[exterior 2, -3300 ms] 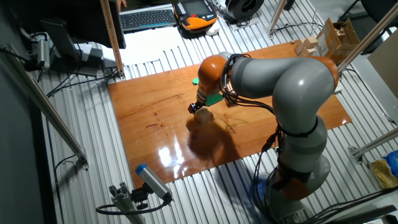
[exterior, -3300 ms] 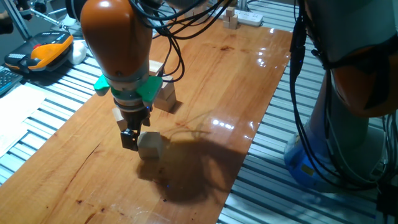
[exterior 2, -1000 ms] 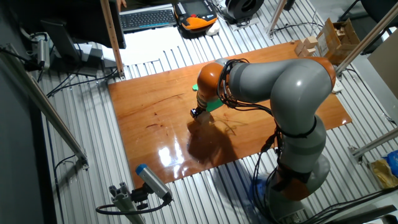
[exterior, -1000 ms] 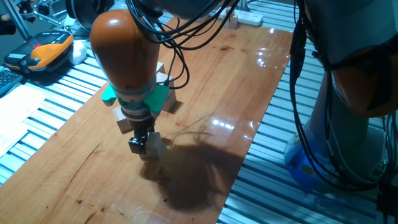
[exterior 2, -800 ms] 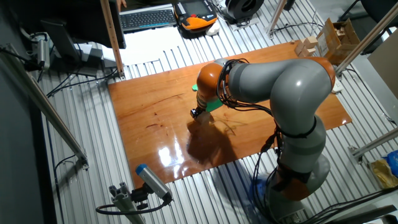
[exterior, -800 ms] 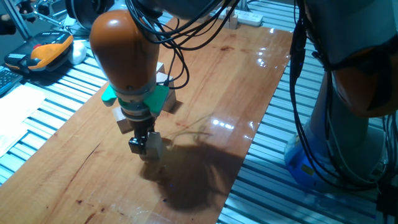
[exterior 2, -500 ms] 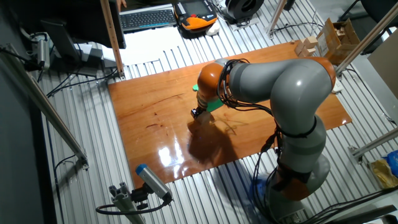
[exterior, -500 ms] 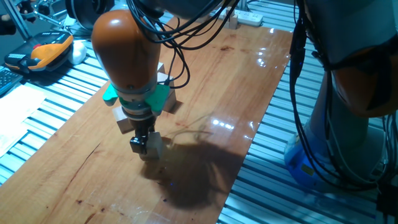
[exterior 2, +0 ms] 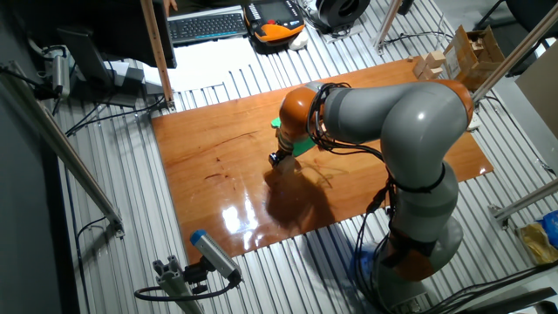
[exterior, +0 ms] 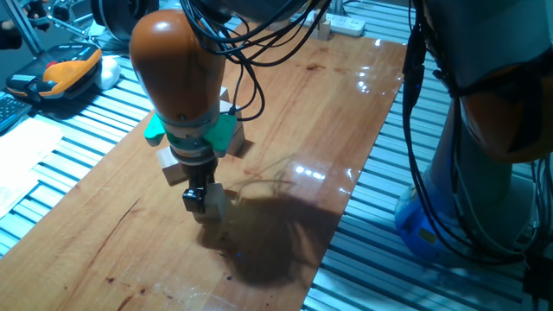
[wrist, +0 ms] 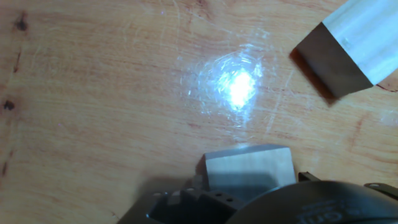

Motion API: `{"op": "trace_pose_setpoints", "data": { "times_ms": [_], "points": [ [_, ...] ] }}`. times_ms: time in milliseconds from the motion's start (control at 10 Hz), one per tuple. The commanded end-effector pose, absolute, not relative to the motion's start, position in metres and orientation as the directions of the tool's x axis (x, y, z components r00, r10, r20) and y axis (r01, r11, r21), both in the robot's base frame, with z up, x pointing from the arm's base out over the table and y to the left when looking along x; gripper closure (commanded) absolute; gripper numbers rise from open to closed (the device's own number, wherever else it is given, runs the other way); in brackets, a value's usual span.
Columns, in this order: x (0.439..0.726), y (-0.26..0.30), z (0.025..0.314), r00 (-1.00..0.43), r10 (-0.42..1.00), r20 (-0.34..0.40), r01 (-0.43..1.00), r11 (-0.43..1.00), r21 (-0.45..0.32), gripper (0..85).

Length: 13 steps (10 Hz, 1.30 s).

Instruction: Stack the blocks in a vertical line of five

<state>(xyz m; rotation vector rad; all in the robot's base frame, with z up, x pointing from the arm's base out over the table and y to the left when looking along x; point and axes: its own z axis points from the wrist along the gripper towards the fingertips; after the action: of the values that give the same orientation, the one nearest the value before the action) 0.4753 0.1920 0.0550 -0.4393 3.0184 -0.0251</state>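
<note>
The table (exterior: 328, 112) is glossy varnished wood, fine scratches around its glare spot. The blocks (wrist: 249, 167) are matt, pale bare wood. Ribbed metal surrounds the table.

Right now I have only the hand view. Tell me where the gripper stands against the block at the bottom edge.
Observer: In one fixed view the gripper is low over the table, and the block rests on the wood right at its fingers. I cannot tell whether they are clamped on it.
Operator: Report any other block close to the arm.
Observer: A second block sits just behind the gripper, partly hidden by the wrist.
</note>
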Motion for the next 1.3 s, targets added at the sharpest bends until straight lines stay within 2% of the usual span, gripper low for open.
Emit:
{"op": "trace_pose_setpoints", "data": {
  "times_ms": [0, 1200],
  "points": [
    [0.4752, 0.1921, 0.0551, -0.953, -0.290, -0.086, -0.288, 0.957, -0.033, 17.0],
    [0.4698, 0.1918, 0.0531, -0.956, -0.283, -0.080, -0.279, 0.959, -0.053, 17.0]
  ]
}}
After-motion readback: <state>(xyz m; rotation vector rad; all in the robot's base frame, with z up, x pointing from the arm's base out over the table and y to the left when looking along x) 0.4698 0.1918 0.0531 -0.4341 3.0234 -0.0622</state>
